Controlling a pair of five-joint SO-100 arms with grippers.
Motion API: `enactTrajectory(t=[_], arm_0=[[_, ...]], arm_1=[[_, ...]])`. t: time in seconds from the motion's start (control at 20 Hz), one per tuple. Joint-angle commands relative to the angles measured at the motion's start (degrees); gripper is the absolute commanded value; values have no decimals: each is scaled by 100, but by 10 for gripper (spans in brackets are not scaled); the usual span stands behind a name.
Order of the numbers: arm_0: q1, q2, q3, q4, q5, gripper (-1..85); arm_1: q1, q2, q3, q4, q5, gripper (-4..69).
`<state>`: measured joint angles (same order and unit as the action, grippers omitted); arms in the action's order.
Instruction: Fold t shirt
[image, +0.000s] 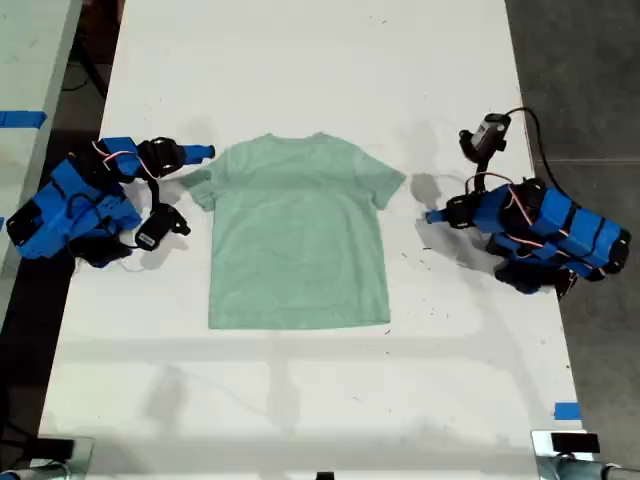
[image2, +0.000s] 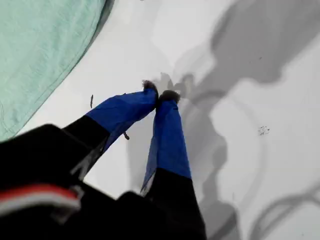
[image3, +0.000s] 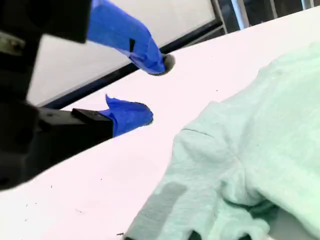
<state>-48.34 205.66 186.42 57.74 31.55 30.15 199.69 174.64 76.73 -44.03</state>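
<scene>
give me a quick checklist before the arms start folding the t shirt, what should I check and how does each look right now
1. T-shirt lies flat, sleeves spread: ok.
2. My first gripper is shut on nothing, over bare table beside the shirt: ok.
3. My second gripper is open beside a sleeve, ready to grasp: ok.
4. Both grippers are clear of the fabric: ok.
5. Sleeve near my second gripper is rumpled in the second wrist view: not ok.
6. Shirt's underside free of wrinkles: cannot tell.
</scene>
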Motion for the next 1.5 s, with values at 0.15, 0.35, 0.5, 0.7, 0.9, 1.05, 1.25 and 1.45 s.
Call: enactTrajectory(t=[0.15, 0.35, 0.5, 0.7, 0.9, 1.05, 1.25, 1.45], arm_0=[[44, 18, 211, 9, -88, 123], [44, 18, 211, 9, -88, 123], [44, 18, 211, 9, -88, 123], [44, 18, 211, 9, -88, 123], [18, 18, 211, 9, 35, 120], [940, 18, 211, 0, -1178, 120], [2303, 26, 211, -264, -2399, 183], [1547, 35, 141, -1266, -765, 149]], arm_1=[[53, 88, 308, 18, -79, 34], [53, 88, 308, 18, -79, 34], [53, 88, 308, 18, -79, 34], [88, 88, 308, 18, -79, 34], [325, 105, 308, -123, 1230, 39], [-527, 114, -352, -563, 1178, 100], [193, -3964, -2689, -1134, 940, 4], [932, -6214, -4509, -1503, 387, 194]])
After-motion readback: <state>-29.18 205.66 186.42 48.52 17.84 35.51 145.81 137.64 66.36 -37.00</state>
